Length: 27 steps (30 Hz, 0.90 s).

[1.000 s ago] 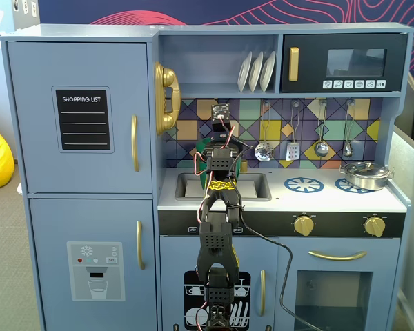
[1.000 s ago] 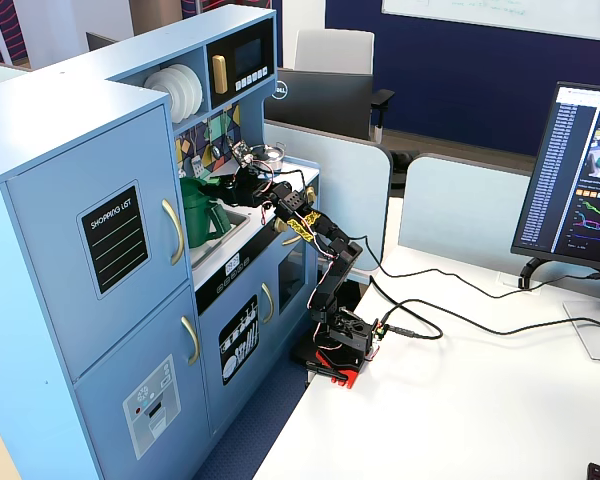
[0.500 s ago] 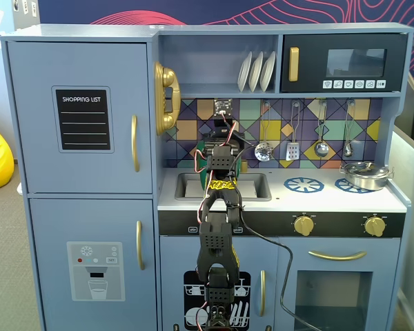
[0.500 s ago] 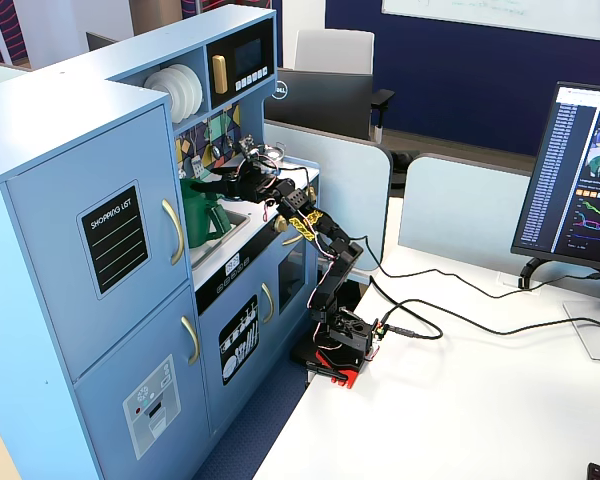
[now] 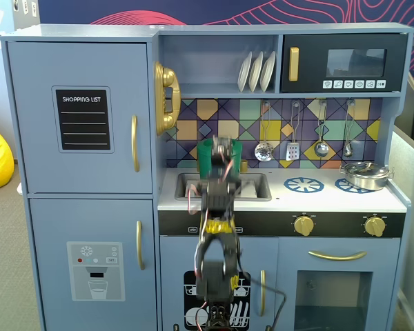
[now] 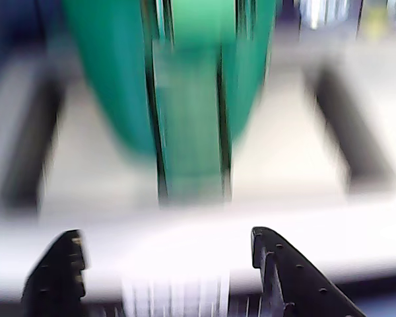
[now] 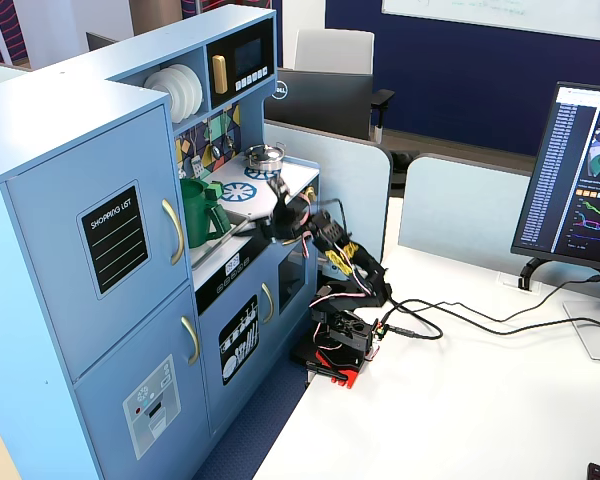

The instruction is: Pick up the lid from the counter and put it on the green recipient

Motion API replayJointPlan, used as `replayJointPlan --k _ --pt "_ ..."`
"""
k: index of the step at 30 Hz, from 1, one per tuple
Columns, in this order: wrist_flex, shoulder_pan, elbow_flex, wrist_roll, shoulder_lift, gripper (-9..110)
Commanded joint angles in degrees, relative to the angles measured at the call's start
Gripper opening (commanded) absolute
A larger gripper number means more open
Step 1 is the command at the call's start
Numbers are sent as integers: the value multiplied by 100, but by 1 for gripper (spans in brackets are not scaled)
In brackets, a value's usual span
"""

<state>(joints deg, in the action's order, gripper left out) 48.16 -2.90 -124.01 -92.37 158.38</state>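
Note:
The green recipient (image 5: 208, 156) stands upright in the sink, partly hidden by my arm. In the blurred wrist view it (image 6: 112, 72) fills the top middle, its ribbed handle facing me. It also shows in the other fixed view (image 7: 194, 212). My gripper (image 6: 165, 234) is open and empty, its jaws wide apart, a short way in front of the pot. In both fixed views the gripper (image 5: 223, 153) (image 7: 278, 196) hovers over the counter's front part. The lid shows clearly in no view.
A silver metal pot (image 5: 364, 174) sits on the right burner print. The sink (image 5: 252, 187) lies under my arm. Utensils (image 5: 293, 148) hang on the back wall. In a fixed view my base (image 7: 340, 345) stands on a white desk with cables.

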Motion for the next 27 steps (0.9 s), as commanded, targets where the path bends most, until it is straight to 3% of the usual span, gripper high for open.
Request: replayJointPlan --k 1,6,19,22,24,27 --pt "580 -18 -2057 334 1731 13" --pt "2101 167 -3190 167 2347 0" --pt "3050 721 -4772 1257 2276 2" --pt "3366 589 -4772 1072 2364 3" --pt "3964 589 -4772 396 2364 3" --pt "3964 519 -4772 466 2373 3"
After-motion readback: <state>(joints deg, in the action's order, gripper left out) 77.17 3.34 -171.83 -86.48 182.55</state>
